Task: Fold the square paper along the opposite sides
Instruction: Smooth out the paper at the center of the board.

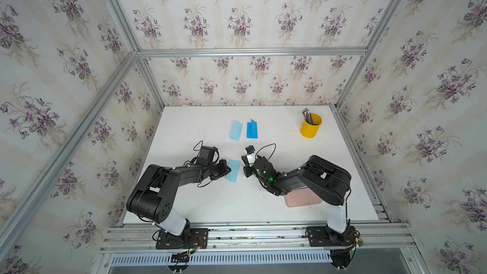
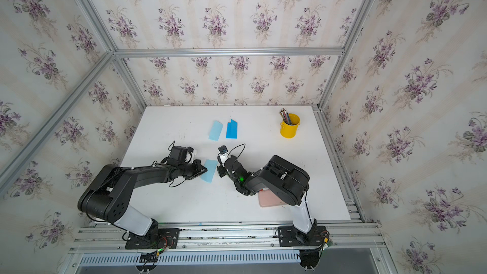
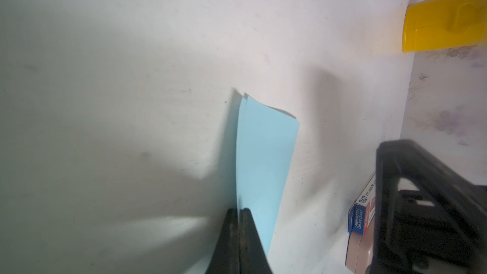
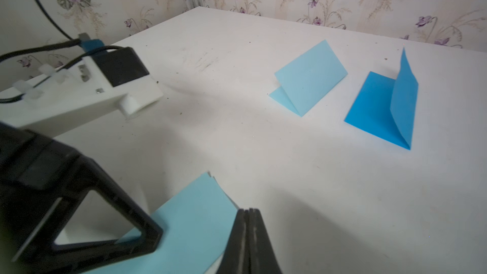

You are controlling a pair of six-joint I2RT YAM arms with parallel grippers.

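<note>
The light blue square paper [image 1: 234, 171] [image 2: 210, 170] lies folded in half at the middle of the table. My left gripper [image 1: 229, 172] [image 3: 239, 210] reaches in from the left, rolled onto its side, and is shut on the paper's [image 3: 263, 159] left edge, where the two layers meet. That edge sits slightly off the table. My right gripper [image 1: 245, 172] [image 4: 247, 210] is shut with nothing in it. It stands close beside the paper's [image 4: 195, 222] right, folded edge; whether it touches is unclear.
A pale blue folded paper [image 1: 235, 130] and a darker blue one [image 1: 252, 129] stand half open near the back. A yellow cup [image 1: 311, 125] of pencils is at the back right. A pink box [image 1: 300, 200] lies under my right arm.
</note>
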